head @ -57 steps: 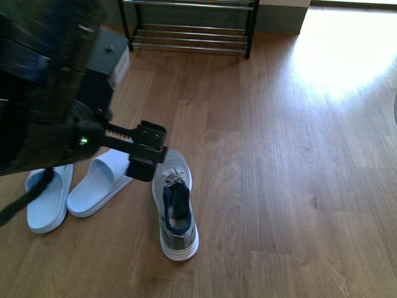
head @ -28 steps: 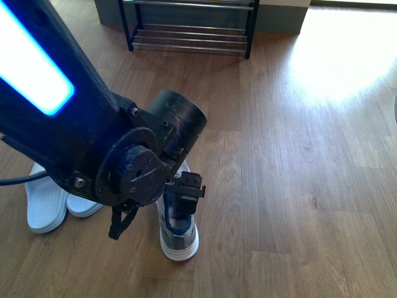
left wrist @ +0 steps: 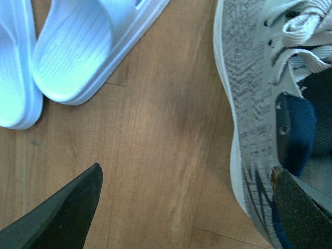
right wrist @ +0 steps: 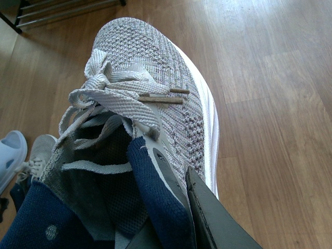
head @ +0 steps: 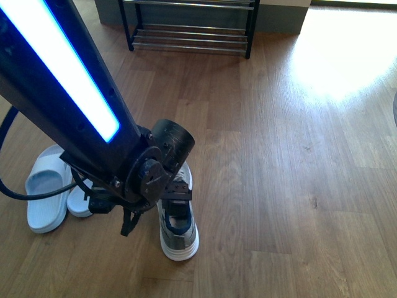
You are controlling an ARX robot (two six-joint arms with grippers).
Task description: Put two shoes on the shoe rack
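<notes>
Resting on its thick white sole, the floor sneaker sits low and centre in the front view, heel nearest the camera and grey knit toe aimed at 12 o'clock. Its navy lining, pale flat laces and dark zigzag side mark show close up in the left wrist view. The left gripper hangs right over it with jaws spread wide. One dark wedge-shaped finger is over the shoe's collar, and the other is over bare boards beside the shoe. Neither finger can be seen to press on the shoe.

The held sneaker fills the right wrist view, its ribbed knit toe and loose laces well above the floor. The right gripper is clamped at its collar: one smooth grey finger lies against the outer side, the other is hidden inside. Far below it the floor sneaker appears small.

At 9 o'clock from the floor sneaker lie two pale blue moulded slides, their ridged footbeds plain in the wrist picture. At 12 o'clock, well apart, stands the shoe rack, a black frame with thin chrome bars. Warm wood-plank flooring runs throughout, with a sunlit patch at 2 o'clock.
</notes>
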